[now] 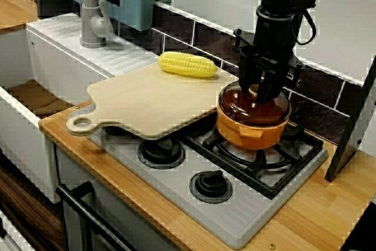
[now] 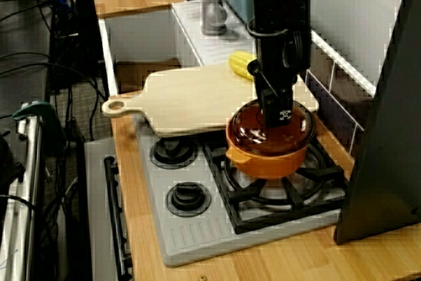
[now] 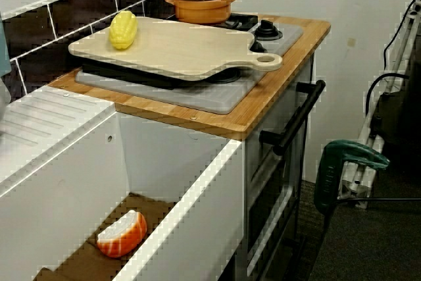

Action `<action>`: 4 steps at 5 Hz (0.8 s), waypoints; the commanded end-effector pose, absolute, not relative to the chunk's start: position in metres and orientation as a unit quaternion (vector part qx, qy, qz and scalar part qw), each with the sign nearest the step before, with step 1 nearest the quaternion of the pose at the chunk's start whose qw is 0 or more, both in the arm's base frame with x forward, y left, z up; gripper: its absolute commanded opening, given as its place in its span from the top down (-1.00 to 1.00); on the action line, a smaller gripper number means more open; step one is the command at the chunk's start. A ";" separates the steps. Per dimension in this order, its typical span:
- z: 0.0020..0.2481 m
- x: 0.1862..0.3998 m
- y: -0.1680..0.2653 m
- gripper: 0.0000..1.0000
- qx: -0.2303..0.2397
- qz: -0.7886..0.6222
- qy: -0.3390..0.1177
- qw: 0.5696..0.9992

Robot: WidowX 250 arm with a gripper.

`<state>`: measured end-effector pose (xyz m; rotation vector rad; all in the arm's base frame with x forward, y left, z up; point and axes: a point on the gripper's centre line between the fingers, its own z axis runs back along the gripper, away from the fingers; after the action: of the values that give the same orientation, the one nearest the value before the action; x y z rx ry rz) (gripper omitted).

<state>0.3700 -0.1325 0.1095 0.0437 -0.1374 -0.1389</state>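
In the front view my black gripper [image 1: 255, 91] reaches straight down onto an orange pot [image 1: 249, 133] on the back right burner. Its fingers stand on either side of the pale knob of the brown glass lid [image 1: 235, 107], which rests on the pot. They grip the knob. The view from the stove's right end shows the gripper [image 2: 276, 115] over the same lid [image 2: 247, 129] and pot [image 2: 266, 159]. From the sink end, the pot [image 3: 200, 10] is far back with the arm above it. A yellow corn cob [image 1: 188, 64] lies left of the pot.
The corn lies on a wooden cutting board [image 1: 147, 101] that covers the left burners of the grey hob [image 1: 235, 221], touching the pot. Two black dials [image 1: 210, 185] sit in front. A sink [image 1: 35, 98] with a faucet [image 1: 91, 16] lies left, holding an orange-white piece [image 3: 122, 233]. A dark panel [image 1: 355, 121] leans at right.
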 end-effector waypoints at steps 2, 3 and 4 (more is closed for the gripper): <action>0.157 0.365 -0.124 1.00 -0.003 -0.050 -0.105 0.993; 0.167 0.358 -0.114 1.00 -0.011 -0.039 -0.109 0.993; 0.173 0.347 -0.105 1.00 -0.013 -0.034 -0.113 0.993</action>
<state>0.3487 -0.1082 0.1442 -0.0050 -0.1455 -0.0766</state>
